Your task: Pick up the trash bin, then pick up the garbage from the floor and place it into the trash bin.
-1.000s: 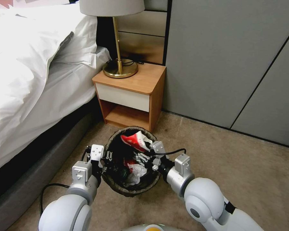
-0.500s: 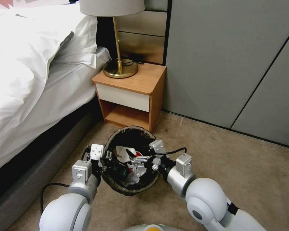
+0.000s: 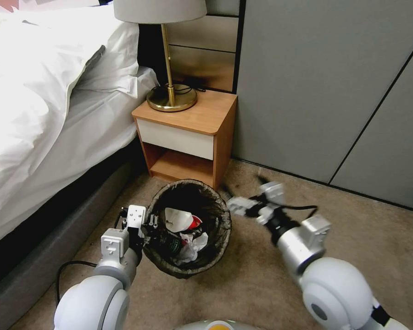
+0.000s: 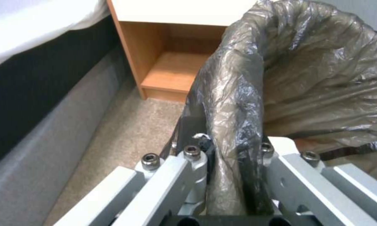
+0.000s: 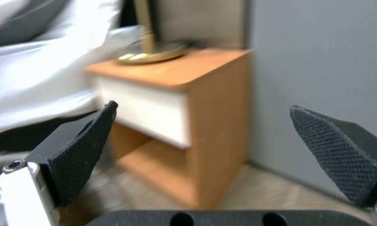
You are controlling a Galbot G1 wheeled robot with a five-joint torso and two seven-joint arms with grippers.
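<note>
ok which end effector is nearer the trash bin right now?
Left. The left end effector is clamped on the trash bin rim at its left side. The right end effector is open, just off the bin's right edge, over the floor.

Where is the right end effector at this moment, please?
In the head view the right end effector is open just outside the trash bin, on its right side, above the floor and in front of the nightstand.

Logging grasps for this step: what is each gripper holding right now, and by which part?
The left gripper holds the trash bin by its bag-covered rim, on the side nearest the bed. The right gripper is open and holds nothing.
</note>
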